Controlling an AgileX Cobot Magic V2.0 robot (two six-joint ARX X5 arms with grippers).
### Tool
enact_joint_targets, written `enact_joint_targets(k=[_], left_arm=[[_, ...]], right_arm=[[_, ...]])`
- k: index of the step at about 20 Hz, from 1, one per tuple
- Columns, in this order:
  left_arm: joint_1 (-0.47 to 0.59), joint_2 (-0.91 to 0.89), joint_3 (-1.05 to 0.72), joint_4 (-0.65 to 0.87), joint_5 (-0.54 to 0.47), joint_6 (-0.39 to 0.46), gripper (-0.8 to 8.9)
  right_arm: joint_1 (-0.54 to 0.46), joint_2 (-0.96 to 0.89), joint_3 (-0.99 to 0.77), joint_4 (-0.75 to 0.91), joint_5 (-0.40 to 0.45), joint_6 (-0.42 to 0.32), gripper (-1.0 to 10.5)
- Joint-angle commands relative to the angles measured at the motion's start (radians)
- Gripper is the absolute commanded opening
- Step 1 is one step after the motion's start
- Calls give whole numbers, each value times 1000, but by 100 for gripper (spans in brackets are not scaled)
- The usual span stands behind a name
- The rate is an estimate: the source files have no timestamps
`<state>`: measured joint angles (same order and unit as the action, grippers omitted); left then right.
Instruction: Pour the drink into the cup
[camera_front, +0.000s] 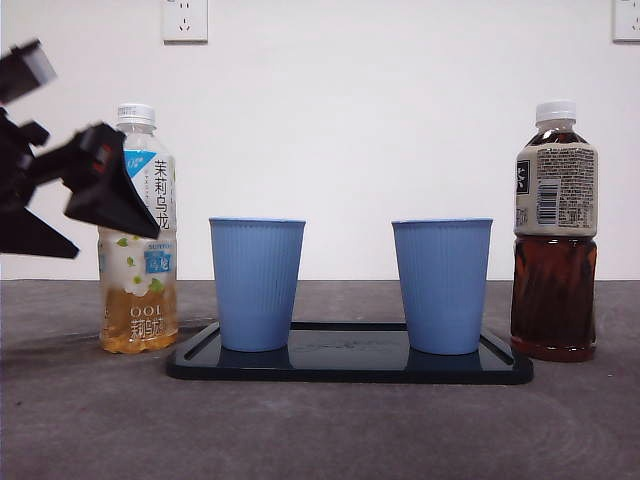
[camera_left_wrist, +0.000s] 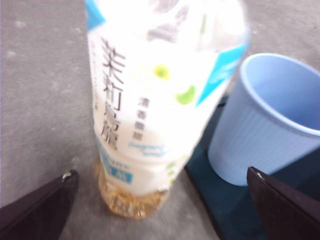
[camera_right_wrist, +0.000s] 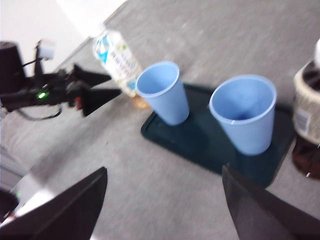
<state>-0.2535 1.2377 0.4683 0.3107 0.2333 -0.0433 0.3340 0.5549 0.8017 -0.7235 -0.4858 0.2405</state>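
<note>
Left end effector (camera_front: 120, 200), jaws spread wide, closes on the capped tea bottle (camera_front: 140, 230), and a glancing touch could topple it toward the nearby cup (camera_front: 257, 283)

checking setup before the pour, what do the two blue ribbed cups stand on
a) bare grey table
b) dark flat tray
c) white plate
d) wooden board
b: in the front view both blue ribbed plastic cups stand on the dark flat rectangular tray, between the two bottles.
</note>
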Motion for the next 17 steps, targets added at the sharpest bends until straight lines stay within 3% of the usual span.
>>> enact_joint_targets(k=[1, 14, 17], left_arm=[[-3, 62, 1, 73, -5, -2, 636], [-3, 270, 2, 360, -36, -2, 615], [-3, 273, 2, 370, -47, -2, 424]], right_arm=[[5, 5, 14, -33, -29, 6, 364], [5, 5, 14, -108, -37, -25, 363], [5, 5, 14, -109, -37, -34, 363]])
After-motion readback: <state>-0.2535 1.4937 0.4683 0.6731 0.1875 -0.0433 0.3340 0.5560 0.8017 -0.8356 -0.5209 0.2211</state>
